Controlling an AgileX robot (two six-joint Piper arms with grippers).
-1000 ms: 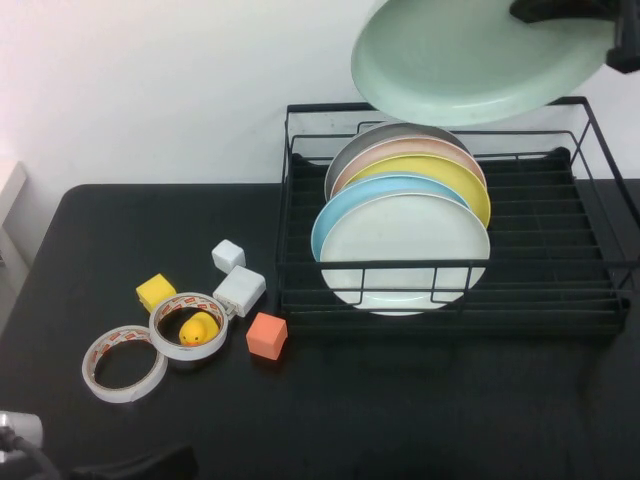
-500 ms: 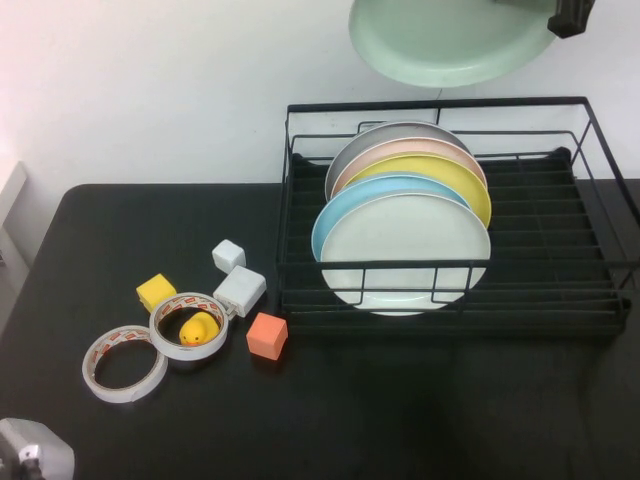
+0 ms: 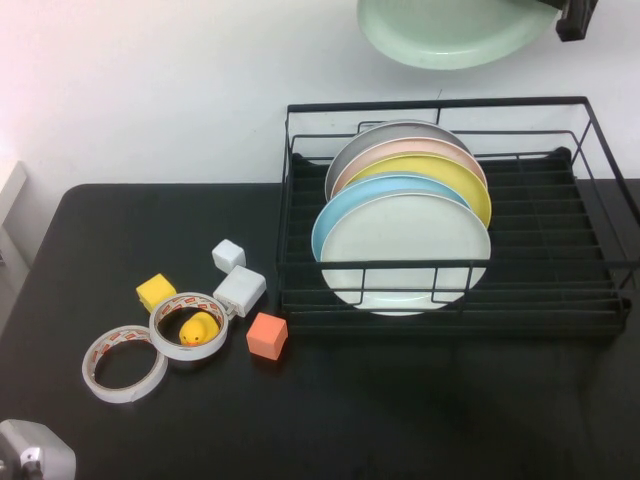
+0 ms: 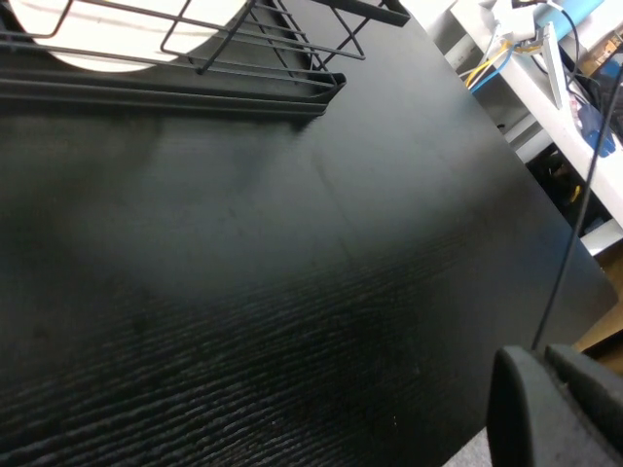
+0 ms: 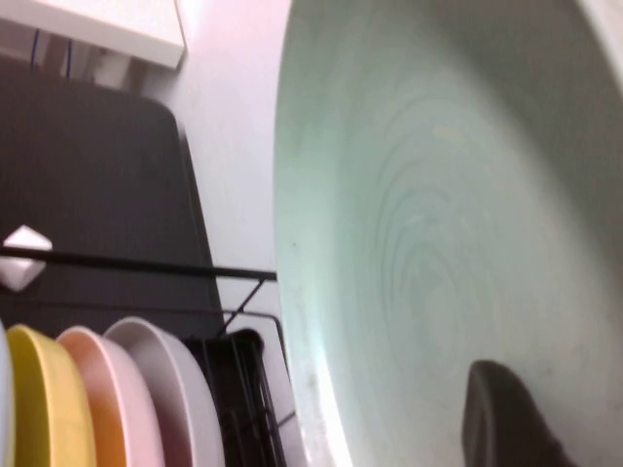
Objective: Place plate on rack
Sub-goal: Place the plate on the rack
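My right gripper (image 3: 574, 17) is shut on the rim of the pale mint-green plate (image 3: 448, 32) and holds it high in the air, above the back edge of the black wire rack (image 3: 604, 268). In the right wrist view the plate (image 5: 438, 195) fills the picture, with one dark finger (image 5: 506, 418) pressed on its face and the rack's back wire (image 5: 127, 263) below. My left gripper (image 4: 547, 389) is shut and empty, well above the table's near edge, away from the rack.
Several plates stand in the rack's left half: off-white (image 3: 405, 250), light blue (image 3: 345, 205), yellow (image 3: 455, 180), pink and grey. Left of the rack lie two tape rolls (image 3: 124, 362), a yellow duck (image 3: 198, 328), an orange cube (image 3: 266, 335), a yellow cube and two white blocks.
The right gripper has carried the mint-green plate back toward the wall, partly out of the top of the high view. The left arm has drawn back a little.
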